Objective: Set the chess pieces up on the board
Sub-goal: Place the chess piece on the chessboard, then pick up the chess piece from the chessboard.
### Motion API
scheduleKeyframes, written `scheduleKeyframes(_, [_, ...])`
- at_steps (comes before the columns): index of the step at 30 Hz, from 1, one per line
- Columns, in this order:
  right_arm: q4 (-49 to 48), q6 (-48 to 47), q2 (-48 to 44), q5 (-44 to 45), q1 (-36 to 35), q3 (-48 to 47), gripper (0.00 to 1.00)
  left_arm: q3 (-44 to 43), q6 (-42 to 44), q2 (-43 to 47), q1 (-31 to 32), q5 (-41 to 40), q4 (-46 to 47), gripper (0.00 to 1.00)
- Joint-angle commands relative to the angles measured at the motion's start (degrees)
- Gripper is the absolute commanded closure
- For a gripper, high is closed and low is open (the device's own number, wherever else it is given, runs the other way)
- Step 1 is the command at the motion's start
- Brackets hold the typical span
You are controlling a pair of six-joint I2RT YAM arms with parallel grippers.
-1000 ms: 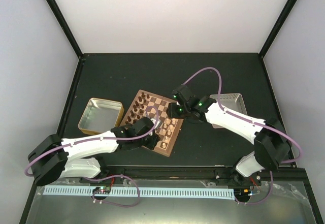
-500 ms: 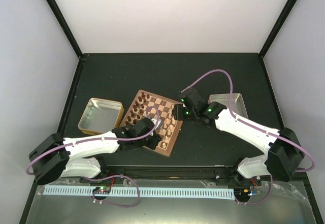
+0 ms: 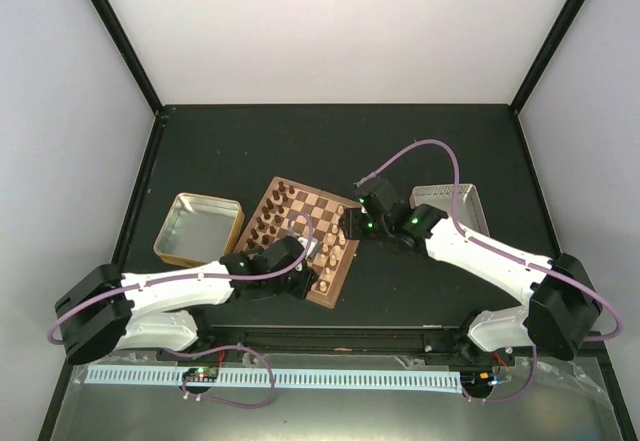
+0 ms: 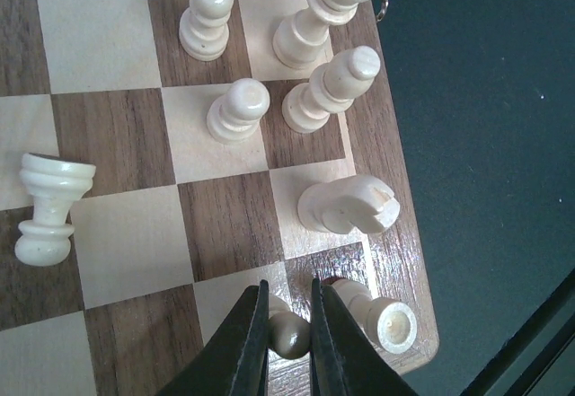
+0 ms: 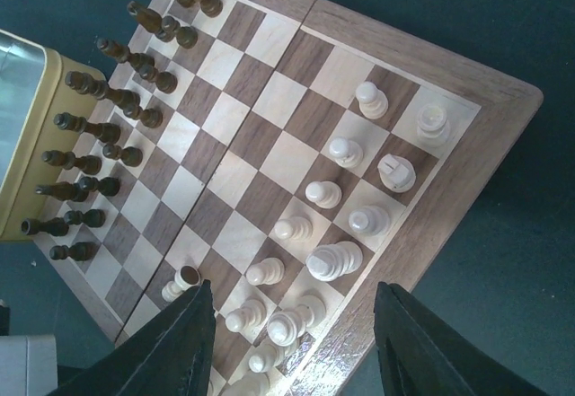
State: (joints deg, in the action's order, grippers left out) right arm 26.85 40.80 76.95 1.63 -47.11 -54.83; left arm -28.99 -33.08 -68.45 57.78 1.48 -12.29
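The board [image 3: 312, 208] lies at an angle on the dark table [image 3: 250, 141]; the chess pieces [image 4: 238, 110] crowd the two rows along its near-right edge, most of them upright; the dark chessmen [image 5: 117, 100] stand in two rows along the opposite edge. The left gripper [image 4: 288, 293] is at the near corner of the board, its fingers pressed together on the round top of a small cream piece [image 4: 287, 333]; just beside this one, on the board's corner square, another cream piece [image 4: 382, 320] stands upright with its hollow top showing. The right gripper [image 5: 295, 290] hangs above the board's right edge with its fingers wide apart and nothing between them. A gold tin tray [image 3: 198, 229] sits just beside the board's left edge; a grey tray [image 3: 450, 199] is to the right of the board, apart from it.
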Motion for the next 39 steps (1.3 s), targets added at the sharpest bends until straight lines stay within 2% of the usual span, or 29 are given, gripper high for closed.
scheduleKeyframes(1, [-2.69, -0.22, -0.34, -1.12, 0.33, 0.98, 0.51, 2.54, -1.62, -0.63, 0.58, -1.31, -7.98, 0.91])
scheduleKeyframes(4, [-3.01, -0.07, -0.13, -1.76, 0.29, 1.19, 0.51, 2.39, -1.98, -0.58, 0.58, -1.71, -8.41, 0.84])
scheduleKeyframes(8, [-3.1, 0.27, -0.75, -2.11, 0.38, 1.39, 0.51, 1.45, -2.69, 0.42, 0.58, -3.68, -9.87, 0.59])
scheduleKeyframes(10, [-3.16, 0.57, -1.57, -2.14, 0.37, 1.65, 0.51, 0.49, -4.42, 2.45, 0.58, -7.27, -11.75, 0.49])
scheduleKeyframes(14, [-3.49, 1.65, -4.04, -1.91, 0.3, 2.69, 0.51, -0.75, -5.24, 9.55, 0.37, -12.71, -12.62, 0.42])
scheduleKeyframes(18, [-3.65, 2.17, -6.26, -1.37, 0.32, 3.72, 0.51, 0.12, -4.69, 14.18, 0.01, -15.65, -9.84, 0.41])
scheduleKeyframes(22, [-3.89, 2.35, -7.84, -1.29, 0.33, 4.56, 0.51, -0.54, -2.42, 13.33, -1.0, -16.33, -9.29, 0.42])
scheduleKeyframes(28, [-5.35, 2.71, -8.74, -2.25, 0.28, 6.43, 0.51, -5.13, 1.01, 4.28, -3.36, -15.67, -9.71, 0.53])
scheduleKeyframes(34, [-6.06, 2.58, -9.06, -2.92, 0.35, 7.18, 0.52, -10.11, 3.71, -5.33, -6.79, -11.55, -10.97, 0.55])
scheduleKeyframes(39, [-6.42, 2.62, -9.35, -3.02, 0.29, 7.36, 0.52, -11.89, 4.98, -10.82, -7.88, -8.83, -10.21, 0.63])
